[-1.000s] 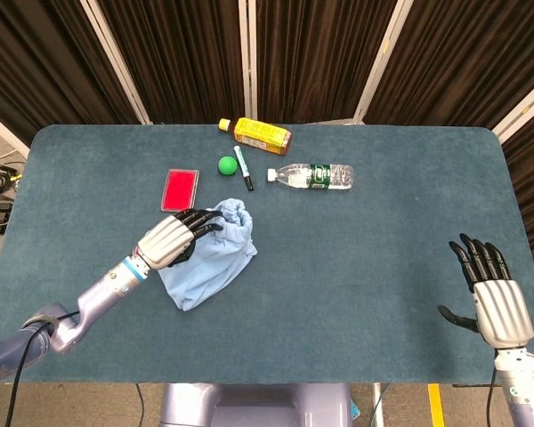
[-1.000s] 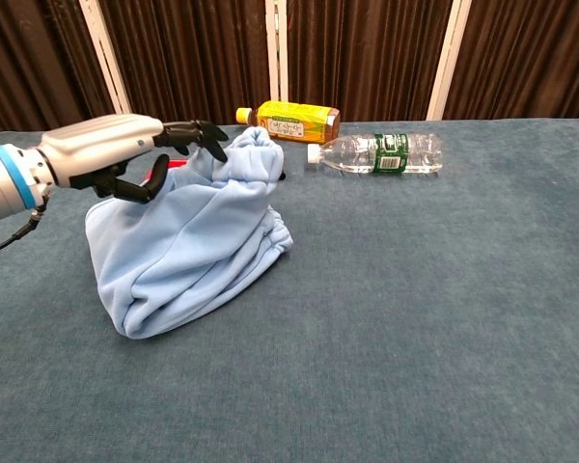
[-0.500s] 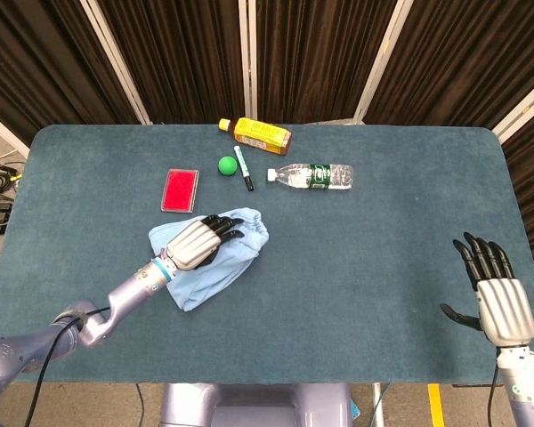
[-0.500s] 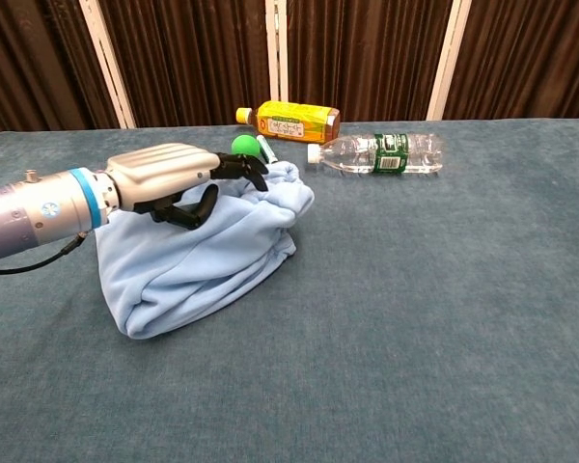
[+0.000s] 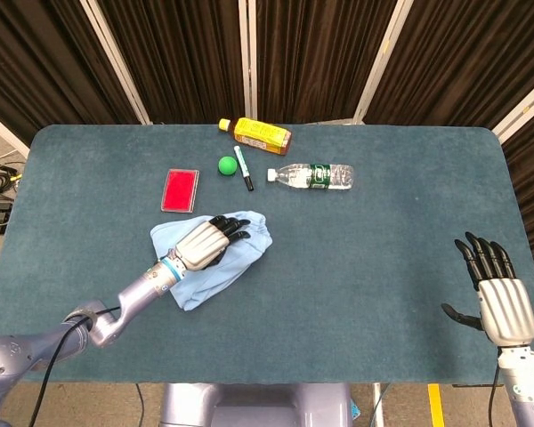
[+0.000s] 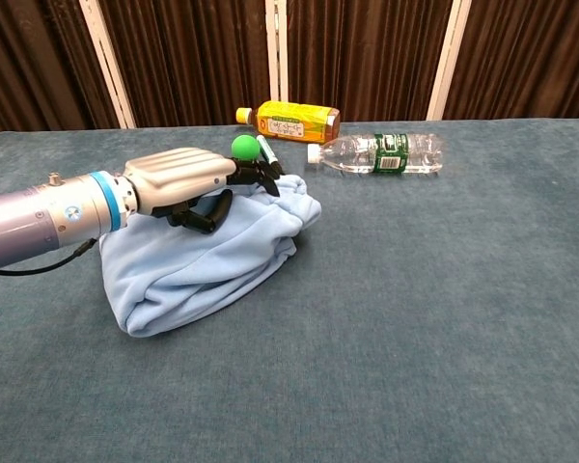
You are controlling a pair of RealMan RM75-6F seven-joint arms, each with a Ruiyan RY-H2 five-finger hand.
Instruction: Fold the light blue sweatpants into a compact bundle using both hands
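Resting on sweatpants (image 5: 215, 259): left hand (image 5: 205, 243), prob. still gripping.

No lettering is coming through clearly enough to read anywhere. The amber bottle (image 6: 289, 122) lying at the far side of the bench (image 6: 444, 318) is wearing a yellow label with dark print on it, but the characters are staying too small and blurred to make out. The clear water bottle (image 6: 376, 152) beside it is carrying a green band with pale marks, equally illegible in both views.
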